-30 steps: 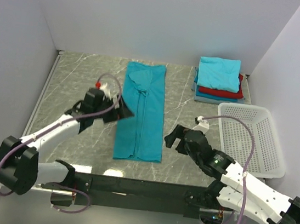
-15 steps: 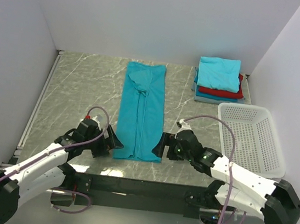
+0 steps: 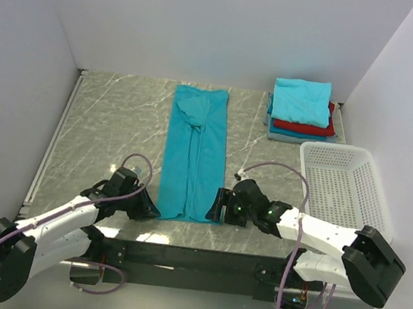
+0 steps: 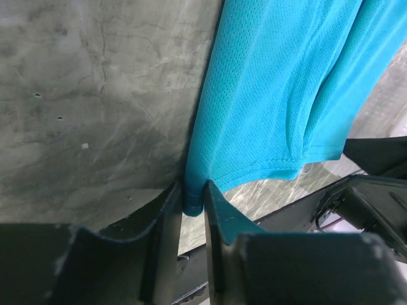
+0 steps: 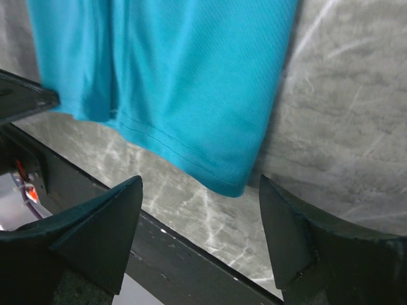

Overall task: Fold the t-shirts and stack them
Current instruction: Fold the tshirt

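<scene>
A teal t-shirt [image 3: 195, 153] lies folded into a long narrow strip down the middle of the table, hem toward the arms. My left gripper [image 3: 155, 210] is shut on the hem's near left corner [image 4: 193, 198], the cloth pinched between both fingers. My right gripper [image 3: 220, 207] sits low at the near right corner [image 5: 236, 184], jaws open, one finger on each side of the corner and nothing pinched. A stack of folded t-shirts [image 3: 301, 110], teal on top with red and blue below, rests at the far right.
A white lattice basket [image 3: 344, 189] stands beyond my right arm. The table's dark front rail [image 3: 185, 257] runs just in front of the hem. Grey walls close the table on three sides.
Both arms have come down and toward the table's front edge, to the shirt's near hem corners. The left gripper has closed on the left corner; the right jaws have narrowed slightly.
</scene>
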Controlling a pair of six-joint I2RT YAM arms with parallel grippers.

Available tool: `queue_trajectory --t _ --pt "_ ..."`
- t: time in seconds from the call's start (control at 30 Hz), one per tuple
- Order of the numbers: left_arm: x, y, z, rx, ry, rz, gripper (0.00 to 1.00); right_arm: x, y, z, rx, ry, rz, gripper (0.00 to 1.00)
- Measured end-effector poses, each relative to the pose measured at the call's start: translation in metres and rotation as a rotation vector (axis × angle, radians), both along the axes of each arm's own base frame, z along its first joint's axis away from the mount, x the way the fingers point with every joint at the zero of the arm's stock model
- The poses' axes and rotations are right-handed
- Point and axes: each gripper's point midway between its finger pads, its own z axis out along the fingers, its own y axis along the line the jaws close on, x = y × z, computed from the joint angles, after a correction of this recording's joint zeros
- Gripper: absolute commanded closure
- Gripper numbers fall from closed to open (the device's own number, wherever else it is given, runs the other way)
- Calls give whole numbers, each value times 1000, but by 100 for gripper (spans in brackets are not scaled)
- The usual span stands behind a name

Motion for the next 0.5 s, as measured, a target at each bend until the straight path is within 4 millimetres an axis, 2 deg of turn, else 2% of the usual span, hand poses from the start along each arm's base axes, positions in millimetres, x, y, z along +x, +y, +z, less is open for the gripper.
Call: queue_trajectory --t 0.13,0.2,0.23,0.27,0.37,0.5 --pt "0 0 -2 1 6 0 82 -7 -1 -10 -5 41 1 28" --pt "0 -1 -3 0 9 0 89 -6 0 -11 0 44 -2 34" --pt "0 -1 -3 -3 10 -1 91 -6 1 -12 0 47 -5 42" --pt "0 -2 -3 -4 9 -3 99 -6 1 -13 0 48 -6 47" --pt "1 -4 -2 -16 5 -9 100 -6 -1 -18 -13 62 -16 67" --pt "1 -5 -2 -21 3 -12 100 -6 -4 -24 -29 72 -35 84"
